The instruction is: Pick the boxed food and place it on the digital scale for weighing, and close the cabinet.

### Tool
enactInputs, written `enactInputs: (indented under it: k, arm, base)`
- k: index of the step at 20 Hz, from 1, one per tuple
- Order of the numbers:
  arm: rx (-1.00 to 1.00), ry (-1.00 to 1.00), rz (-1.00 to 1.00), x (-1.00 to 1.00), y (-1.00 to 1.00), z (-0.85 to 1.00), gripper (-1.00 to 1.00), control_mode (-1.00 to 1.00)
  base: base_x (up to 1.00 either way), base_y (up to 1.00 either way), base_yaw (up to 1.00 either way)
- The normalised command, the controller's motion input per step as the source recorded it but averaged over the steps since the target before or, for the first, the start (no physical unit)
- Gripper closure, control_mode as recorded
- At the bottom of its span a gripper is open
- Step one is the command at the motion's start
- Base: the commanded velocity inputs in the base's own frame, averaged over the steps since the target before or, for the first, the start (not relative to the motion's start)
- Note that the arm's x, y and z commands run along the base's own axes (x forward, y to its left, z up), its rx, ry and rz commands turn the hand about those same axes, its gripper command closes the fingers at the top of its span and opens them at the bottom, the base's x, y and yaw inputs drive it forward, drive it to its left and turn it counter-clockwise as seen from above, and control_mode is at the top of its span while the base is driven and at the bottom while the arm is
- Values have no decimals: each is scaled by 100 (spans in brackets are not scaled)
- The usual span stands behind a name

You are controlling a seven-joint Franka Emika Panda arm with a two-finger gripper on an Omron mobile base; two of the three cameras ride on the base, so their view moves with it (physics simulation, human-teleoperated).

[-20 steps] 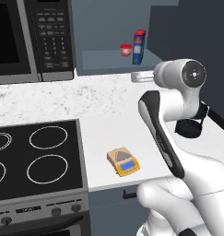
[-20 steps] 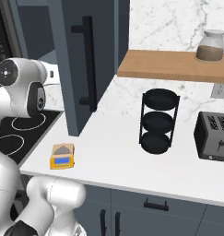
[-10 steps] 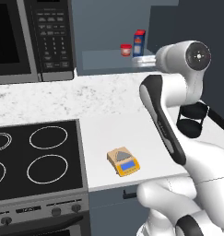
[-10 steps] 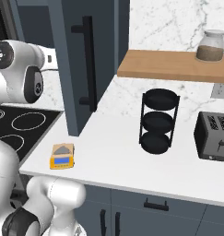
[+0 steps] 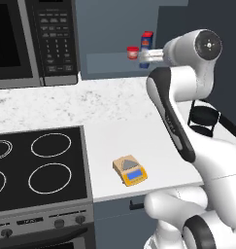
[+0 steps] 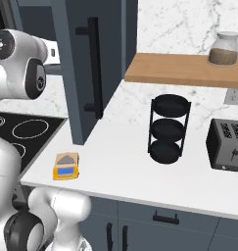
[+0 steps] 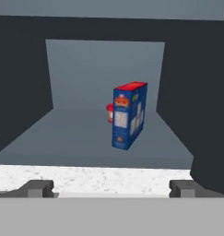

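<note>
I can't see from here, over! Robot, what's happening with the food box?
Gripper open, empty, facing the cabinet. Boxed food upright on the shelf, small red cup behind it. Digital scale bare. Path clear.

One boxed food point(image 7: 128, 115) carton stands in the open cabinet point(image 6: 76, 68), with one small red cup point(image 7: 109, 112) just behind it. One digital scale point(image 5: 130, 170) lies on the counter point(image 6: 140, 166). One microwave point(image 5: 34, 41), one stovetop point(image 5: 37, 168) with four burner rings, one three-tier black rack point(image 6: 168, 128), one toaster point(image 6: 227, 144), one wooden shelf point(image 6: 179, 69) and one glass jar point(image 6: 224, 48).
</note>
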Motion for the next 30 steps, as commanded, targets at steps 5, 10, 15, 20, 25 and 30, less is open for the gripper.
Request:
enactInputs:
  k: [5,10,15,20,25,30]
  arm:
    - [-1,0,-2,27,0,0,-100,-100]
    - [-7,0,-16,28,12,0,-100,-100]
    - [-5,0,-21,12,10,8,-100,-100]
    - [0,-1,-4,9,-6,2,-100,-100]
    - [0,-2,0,18,-24,0,-100,-100]
    - [0,0,0,27,-15,-2,-100,-100]
  base:
    - [0,0,0]
    - [0,0,0]
    - [0,0,0]
    - [0,0,0]
    - [0,0,0]
    - [0,0,0]
